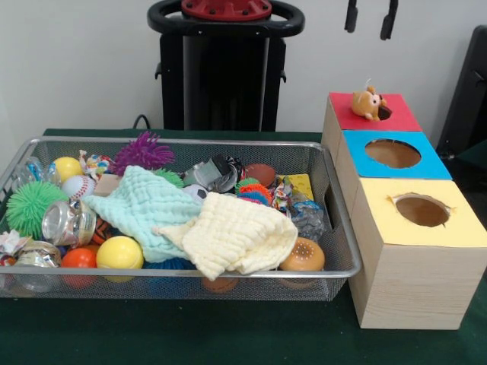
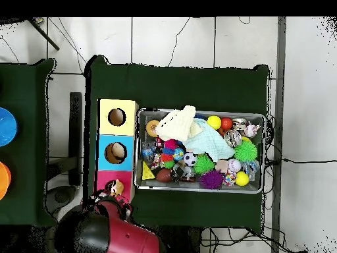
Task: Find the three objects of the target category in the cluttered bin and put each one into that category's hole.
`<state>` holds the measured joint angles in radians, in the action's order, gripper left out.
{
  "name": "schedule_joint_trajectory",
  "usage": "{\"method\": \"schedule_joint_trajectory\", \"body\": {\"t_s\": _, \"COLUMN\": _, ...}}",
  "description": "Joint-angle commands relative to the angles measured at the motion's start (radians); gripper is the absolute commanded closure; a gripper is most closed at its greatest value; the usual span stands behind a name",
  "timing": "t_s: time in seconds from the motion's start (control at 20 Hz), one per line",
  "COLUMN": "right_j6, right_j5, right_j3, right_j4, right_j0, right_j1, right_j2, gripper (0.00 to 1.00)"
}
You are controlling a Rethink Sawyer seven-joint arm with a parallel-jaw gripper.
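The gripper (image 1: 370,18) shows only as two dark fingertips at the top edge of the front view, spread apart with nothing between them, above and behind the red-topped box (image 1: 396,115).

A small tan toy animal (image 1: 367,103) sits on that red top, resting over its hole; in the overhead view it appears at the same box, next to the arm. Beside the red box stand the blue-topped box (image 1: 434,160) and the yellow-topped box (image 1: 464,224), each with an open round hole.

Next to the boxes lies the wire mesh bin (image 1: 342,228), crowded full. A mint-green cloth (image 1: 141,209) and a pale yellow cloth (image 1: 236,236) are draped over the middle of the bin, covering whatever lies below. Around the cloths sit a purple spiky ball (image 1: 142,152), a green spiky ball (image 1: 30,205), a yellow ball (image 1: 119,252), an orange ball (image 1: 78,258), a baseball (image 1: 76,185), a clear jar (image 1: 67,222) and a toy burger bun (image 1: 303,255).
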<state>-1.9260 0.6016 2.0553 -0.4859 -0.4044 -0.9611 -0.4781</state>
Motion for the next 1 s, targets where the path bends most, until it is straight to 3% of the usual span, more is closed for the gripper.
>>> {"method": "schedule_joint_trajectory", "body": {"t_s": 0.05, "right_j6": -0.067, "right_j5": -0.046, "right_j3": 0.042, "right_j4": 0.064, "right_j0": 0.095, "right_j1": -0.010, "right_j2": 0.049, "gripper": 0.00}}
{"method": "schedule_joint_trajectory", "body": {"t_s": 0.45, "right_j6": -0.077, "right_j5": -0.066, "right_j3": 0.053, "right_j4": 0.101, "right_j0": 0.128, "right_j1": -0.022, "right_j2": 0.064, "gripper": 0.00}}
{"method": "schedule_joint_trajectory", "body": {"t_s": 0.5, "right_j6": -0.106, "right_j5": -0.067, "right_j3": 0.027, "right_j4": 0.135, "right_j0": 0.102, "right_j1": -0.005, "right_j2": 0.030, "gripper": 0.00}}
{"method": "schedule_joint_trajectory", "body": {"t_s": 0.55, "right_j6": -0.121, "right_j5": -0.065, "right_j3": 0.018, "right_j4": 0.151, "right_j0": 0.099, "right_j1": -0.002, "right_j2": 0.023, "gripper": 1.00}}
{"method": "schedule_joint_trajectory", "body": {"t_s": 1.0, "right_j6": -0.159, "right_j5": -0.072, "right_j3": 0.024, "right_j4": 0.153, "right_j0": 0.107, "right_j1": -0.005, "right_j2": 0.031, "gripper": 1.00}}
